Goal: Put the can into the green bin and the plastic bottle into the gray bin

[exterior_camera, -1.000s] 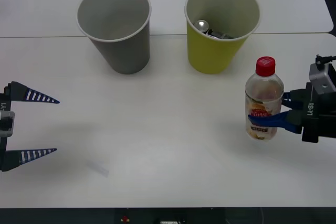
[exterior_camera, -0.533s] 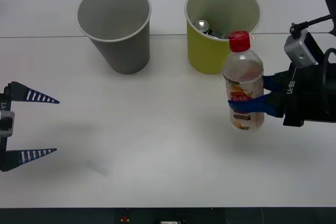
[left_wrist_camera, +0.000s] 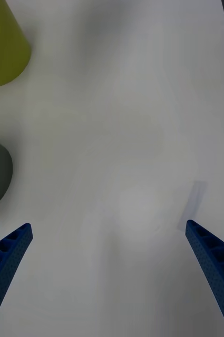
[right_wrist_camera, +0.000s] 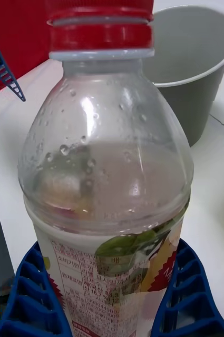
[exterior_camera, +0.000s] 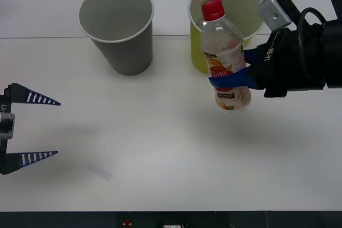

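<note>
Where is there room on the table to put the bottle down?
Bare white table stretches from the left pincer across to below the held plastic bottle. It is crowded farther back, where the gray bin and green bin stand.

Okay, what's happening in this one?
The right tool is shut on the plastic bottle, holding it off the table in front of the green bin. The gray bin stands to the left of the green one, with nothing visible inside. The left tool rests open at the table's near left, holding nothing.
</note>
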Action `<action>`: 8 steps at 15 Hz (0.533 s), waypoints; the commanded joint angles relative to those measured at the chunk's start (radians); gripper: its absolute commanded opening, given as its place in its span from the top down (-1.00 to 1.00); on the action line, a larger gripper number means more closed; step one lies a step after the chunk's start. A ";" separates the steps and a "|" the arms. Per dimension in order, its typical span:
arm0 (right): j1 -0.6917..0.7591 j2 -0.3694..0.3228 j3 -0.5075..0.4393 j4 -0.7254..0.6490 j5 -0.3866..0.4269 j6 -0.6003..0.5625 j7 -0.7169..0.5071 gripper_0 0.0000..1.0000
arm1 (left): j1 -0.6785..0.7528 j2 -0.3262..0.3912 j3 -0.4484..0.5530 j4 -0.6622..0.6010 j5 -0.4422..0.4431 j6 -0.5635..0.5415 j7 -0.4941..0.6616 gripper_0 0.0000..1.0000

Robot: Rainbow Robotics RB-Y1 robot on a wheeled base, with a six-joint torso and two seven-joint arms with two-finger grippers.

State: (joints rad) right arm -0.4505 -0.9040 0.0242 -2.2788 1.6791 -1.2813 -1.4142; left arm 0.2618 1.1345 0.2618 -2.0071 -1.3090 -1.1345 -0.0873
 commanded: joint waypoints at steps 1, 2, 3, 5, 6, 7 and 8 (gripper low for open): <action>-0.171 0.002 0.082 0.094 -0.006 -0.072 0.000 1.00 | 0.000 0.000 0.000 0.000 0.000 0.000 0.000 -1.00; -0.246 0.005 0.129 0.140 -0.007 -0.078 -0.002 1.00 | 0.000 0.000 0.000 0.000 0.000 0.000 0.000 -1.00; -0.304 0.016 0.172 0.183 -0.006 -0.078 0.000 1.00 | 0.000 0.000 0.000 0.000 0.000 0.000 0.000 -1.00; -0.433 0.050 0.263 0.288 0.005 -0.078 0.000 1.00 | 0.000 0.000 0.000 0.000 0.000 0.000 0.000 -1.00; -0.487 0.073 0.293 0.338 0.010 -0.078 0.000 1.00 | 0.000 0.000 0.000 0.000 0.000 0.000 0.000 -1.00; -0.542 0.105 0.324 0.395 0.019 -0.078 0.000 1.00 | 0.000 0.000 0.000 0.000 0.000 0.000 0.000 -1.00; -0.594 0.145 0.347 0.459 0.031 -0.078 0.000 1.00 | 0.000 0.000 0.000 0.000 0.000 0.000 0.000 -1.00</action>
State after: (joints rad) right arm -1.0075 -0.7872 0.3537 -1.8640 1.7018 -1.3593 -1.4144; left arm 0.2618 1.1345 0.2618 -2.0071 -1.3090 -1.1345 -0.0873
